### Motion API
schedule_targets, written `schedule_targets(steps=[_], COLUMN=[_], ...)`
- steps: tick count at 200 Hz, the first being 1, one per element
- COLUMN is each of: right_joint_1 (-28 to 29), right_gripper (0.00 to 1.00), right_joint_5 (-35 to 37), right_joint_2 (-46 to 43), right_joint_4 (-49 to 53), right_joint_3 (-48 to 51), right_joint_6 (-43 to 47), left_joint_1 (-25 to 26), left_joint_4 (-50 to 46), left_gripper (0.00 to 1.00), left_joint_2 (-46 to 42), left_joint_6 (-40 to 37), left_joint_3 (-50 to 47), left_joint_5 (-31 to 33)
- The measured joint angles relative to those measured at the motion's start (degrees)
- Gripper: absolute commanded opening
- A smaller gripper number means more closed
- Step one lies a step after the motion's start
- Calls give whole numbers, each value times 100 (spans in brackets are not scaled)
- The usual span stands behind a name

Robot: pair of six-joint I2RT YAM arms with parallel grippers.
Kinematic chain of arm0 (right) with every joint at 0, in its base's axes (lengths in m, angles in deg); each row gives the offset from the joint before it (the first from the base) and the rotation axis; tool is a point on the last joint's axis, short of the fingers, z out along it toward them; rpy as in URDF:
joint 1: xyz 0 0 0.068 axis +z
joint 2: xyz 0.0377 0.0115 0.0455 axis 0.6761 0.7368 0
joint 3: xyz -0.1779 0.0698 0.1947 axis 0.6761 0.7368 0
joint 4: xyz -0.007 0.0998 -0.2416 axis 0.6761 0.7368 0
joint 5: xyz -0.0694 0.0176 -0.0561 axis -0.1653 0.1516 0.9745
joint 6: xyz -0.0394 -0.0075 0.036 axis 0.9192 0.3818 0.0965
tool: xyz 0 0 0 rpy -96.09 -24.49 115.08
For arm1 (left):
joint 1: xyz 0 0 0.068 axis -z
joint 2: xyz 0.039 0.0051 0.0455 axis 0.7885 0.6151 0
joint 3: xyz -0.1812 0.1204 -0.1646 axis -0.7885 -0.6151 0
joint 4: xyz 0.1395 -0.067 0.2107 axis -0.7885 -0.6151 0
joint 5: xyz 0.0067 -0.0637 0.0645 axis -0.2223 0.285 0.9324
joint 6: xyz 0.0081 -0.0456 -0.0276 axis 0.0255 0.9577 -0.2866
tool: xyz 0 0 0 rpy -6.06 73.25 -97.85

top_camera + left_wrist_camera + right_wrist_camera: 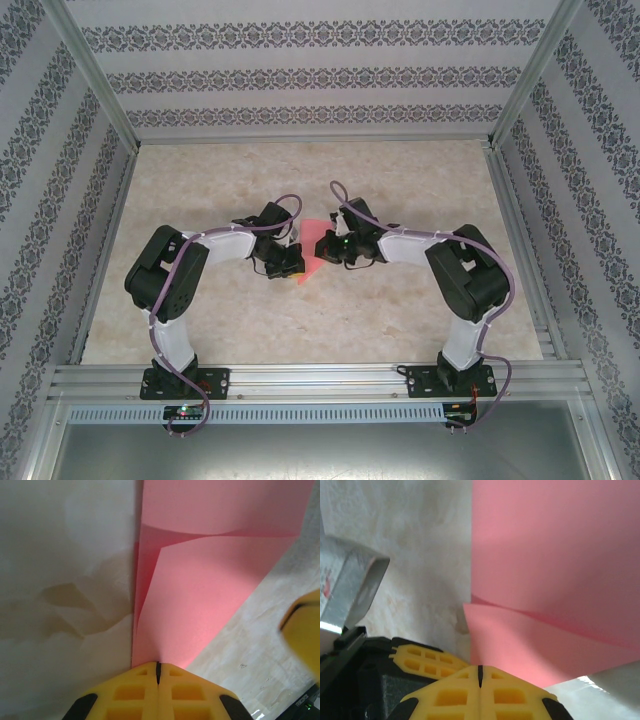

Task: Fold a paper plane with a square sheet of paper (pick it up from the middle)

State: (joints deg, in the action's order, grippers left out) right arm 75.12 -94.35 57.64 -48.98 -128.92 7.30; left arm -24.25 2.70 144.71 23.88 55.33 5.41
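Note:
The square sheet of paper (312, 250) is pink-red and lies partly folded on the table between the two arms. In the left wrist view the paper (210, 580) spreads flat ahead with one flap folded over along a slanted crease. My left gripper (158, 665) is nearly shut, its yellow tips pinching the sheet's near corner, and the paper runs into the slit between them. In the right wrist view the paper (550, 570) has a raised flap edge. My right gripper (480, 670) is shut, tips against the sheet. In the top view, the left gripper (290, 258) and right gripper (335, 248) nearly meet.
The marbled beige table (320, 320) is walled by patterned panels with metal rails (320, 380) at the near edge. The right gripper's yellow finger (305, 625) shows in the left wrist view. The left gripper's finger (427, 662) and a silver bracket (350, 590) crowd the right wrist view.

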Motion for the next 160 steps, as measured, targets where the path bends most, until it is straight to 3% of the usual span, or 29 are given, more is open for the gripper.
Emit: schedule_targets(steps=[90,122,160], right_joint_1=[142,142,142], right_gripper=[0,0,0], right_joint_5=[20,24,26], right_joint_2=[439,439,439], right_joint_4=[-63,-61,-59], right_joint_3=[-2,-2,-4], right_joint_6=[-168,-166,-166], left_joint_1=[0,24,37], left_joint_4=[37,188,363], left_gripper=[0,8,3], left_joint_2=[-4,-151,-260], left_joint_6=[-22,-122,-151], left_joint_3=[-4,-107,-175], left_joint_5=[-85,-271,-426])
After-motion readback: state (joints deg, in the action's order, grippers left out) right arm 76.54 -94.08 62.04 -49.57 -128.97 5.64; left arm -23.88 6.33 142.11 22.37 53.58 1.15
